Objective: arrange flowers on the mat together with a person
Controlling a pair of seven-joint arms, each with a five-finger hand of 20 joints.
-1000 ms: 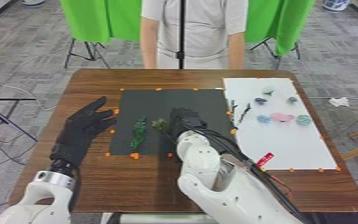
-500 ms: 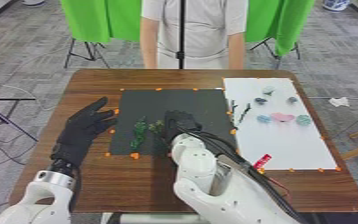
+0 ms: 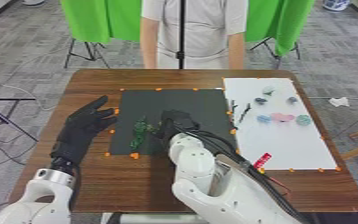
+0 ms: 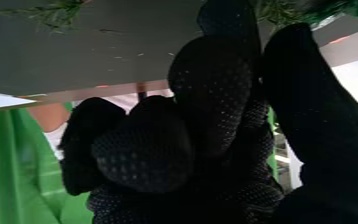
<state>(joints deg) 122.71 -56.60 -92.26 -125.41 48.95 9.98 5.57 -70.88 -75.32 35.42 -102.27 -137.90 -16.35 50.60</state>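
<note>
Since the earlier frame, the right robot hand [image 3: 181,120] is shifting slightly toward the robot's left, above the dark mat [image 3: 149,97], while the left robot hand [image 3: 88,121] is staying where it was. Nearest the viewer, two white arms are coming in over the brown wooden desk [image 3: 122,190]. The left robot hand is lying open, its fingers relaxed and pointing forward, just beside the mat's left edge. On the mat, a long dark green sprig [image 3: 140,132] is resting toward the left, and a smaller sprig [image 3: 155,129] is sitting just beside the right robot hand. That hand is closed, but whether it is gripping something cannot be told. In the right wrist view, feathery green foliage [image 4: 58,14] is showing near its black glove. To the right of the mat, a white sheet [image 3: 295,150] is holding thin dark twigs [image 3: 246,113], then a row of a pale blue flower [image 3: 264,119], a pink flower [image 3: 283,117] and a teal flower [image 3: 303,120]. Farther back, a whitish bloom [image 3: 269,90] is lying near two small gray-blue pieces [image 3: 261,101]. Beyond the desk, green cloth [image 3: 87,20] is hanging.
</note>
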